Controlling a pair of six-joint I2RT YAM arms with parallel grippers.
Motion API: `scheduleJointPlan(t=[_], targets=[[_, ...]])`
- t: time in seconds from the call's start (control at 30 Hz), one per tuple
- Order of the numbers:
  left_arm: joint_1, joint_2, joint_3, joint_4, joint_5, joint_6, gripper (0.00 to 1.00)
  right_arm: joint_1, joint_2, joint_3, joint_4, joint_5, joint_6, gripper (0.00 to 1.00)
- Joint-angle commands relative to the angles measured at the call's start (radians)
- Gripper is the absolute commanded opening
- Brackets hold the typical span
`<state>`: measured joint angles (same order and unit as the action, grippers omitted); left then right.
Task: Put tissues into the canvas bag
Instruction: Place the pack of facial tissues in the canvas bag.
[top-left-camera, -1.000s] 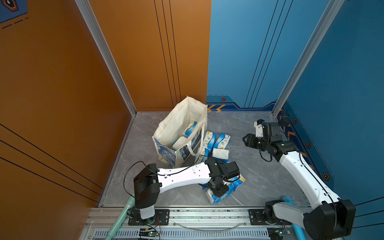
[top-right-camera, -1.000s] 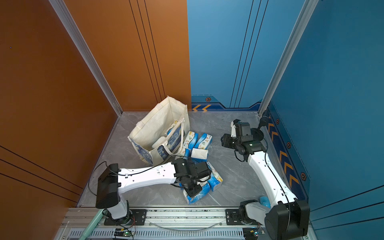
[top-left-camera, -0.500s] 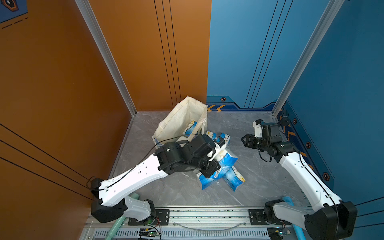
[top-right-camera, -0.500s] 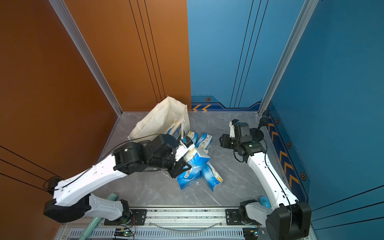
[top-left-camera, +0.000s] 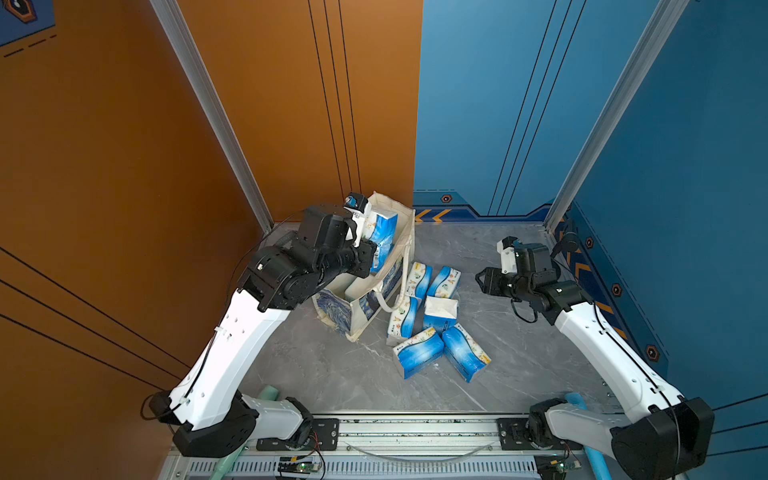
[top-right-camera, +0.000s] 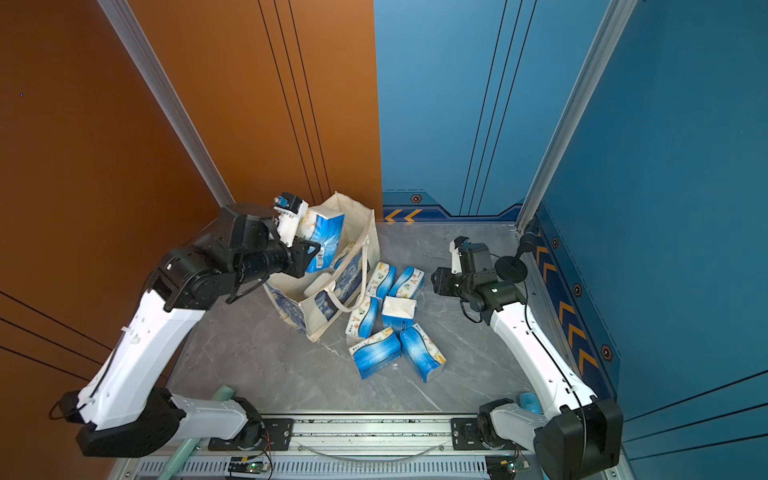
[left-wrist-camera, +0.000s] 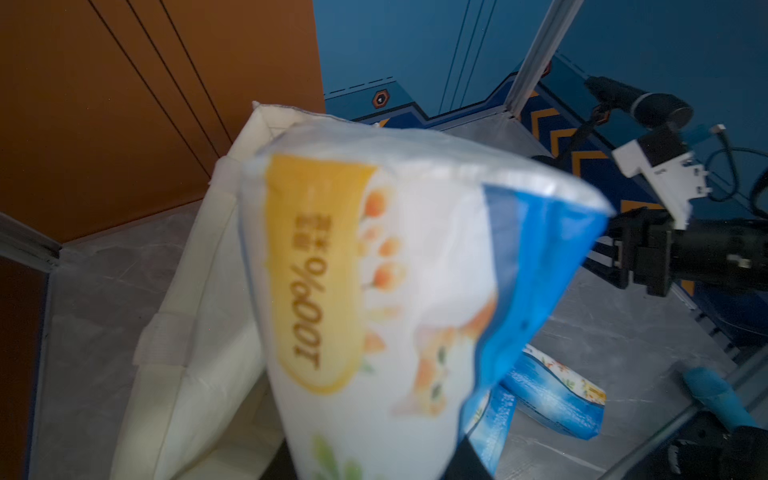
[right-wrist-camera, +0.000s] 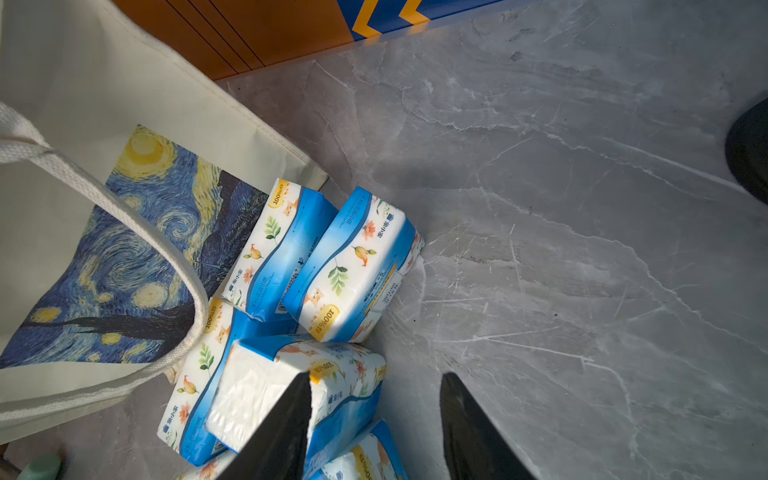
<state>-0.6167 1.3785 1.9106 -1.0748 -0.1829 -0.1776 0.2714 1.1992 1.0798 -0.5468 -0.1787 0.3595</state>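
A blue-and-white tissue pack is hanging tilted over the open mouth of the canvas bag, close to the bag's far corner. Its yellow label and cat print are facing the left wrist camera. The left claw is clenching this pack by its lower end, with its fingers mostly hidden behind the wrapper.

The bag is standing upright on the grey marbled tabletop, with its swirling blue sky print facing outward and a cream loop handle drooping down that side. A pale pack is lying inside on the bag's floor.

Just beside the printed side, six loose packs are lying in a tight cluster, several of them touching, and the nearest ones are pressing against the canvas.

The right claw is hovering above the edge of that cluster, its jaws standing apart and gripping nothing.
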Motion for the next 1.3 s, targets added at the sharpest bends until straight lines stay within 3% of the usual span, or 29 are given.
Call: scheduleJointPlan(t=[0.0,0.23,0.5,0.9,1.27], targets=[[0.036,0.054,0.036,-0.063,-0.047,0.044,0.29,0.009,0.023,0.025,-0.02,0.027,-0.011,0.52],[0.093,0.188,0.087,-0.132,-0.036,0.099,0.28,0.02,0.056,0.027,-0.013,0.021,-0.011,0.52],[0.141,0.297,0.107,-0.223,-0.129,0.127,0.26,0.023,0.078,0.029,-0.01,0.015,-0.014,0.52],[0.169,0.414,0.089,-0.298,-0.045,0.148,0.25,0.029,0.093,0.034,-0.012,0.016,-0.016,0.53],[0.178,0.47,0.062,-0.318,-0.043,0.147,0.49,0.035,0.106,0.039,-0.022,0.01,-0.02,0.53]])
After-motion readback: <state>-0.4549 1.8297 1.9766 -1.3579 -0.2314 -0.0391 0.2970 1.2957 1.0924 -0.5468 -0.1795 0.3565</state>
